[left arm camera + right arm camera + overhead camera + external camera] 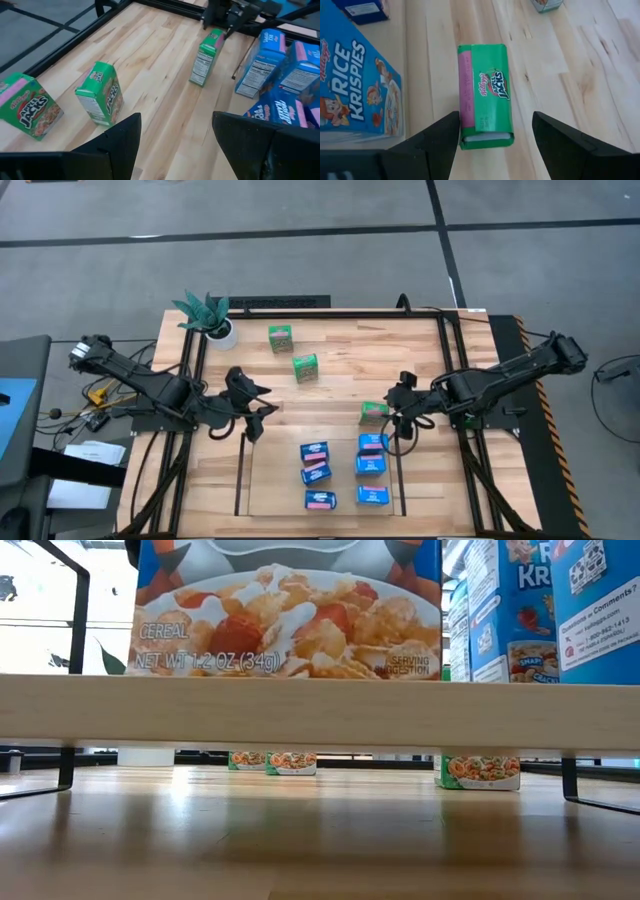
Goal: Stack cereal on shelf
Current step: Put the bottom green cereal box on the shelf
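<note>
Item: green cereal box (485, 95), upright beside the shelf (243, 480).
Right end effector (397, 420) directly above, fingers released astride it; long axis vertical; left end effector (250, 405) released, farther.

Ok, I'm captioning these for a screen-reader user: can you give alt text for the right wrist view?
A green Apple Jacks cereal box stands on the light wood table, seen from above, between the open right claw's two dark fingers. A blue Rice Krispies box stands close beside it, and parts of two more boxes show at the far edge.
</note>
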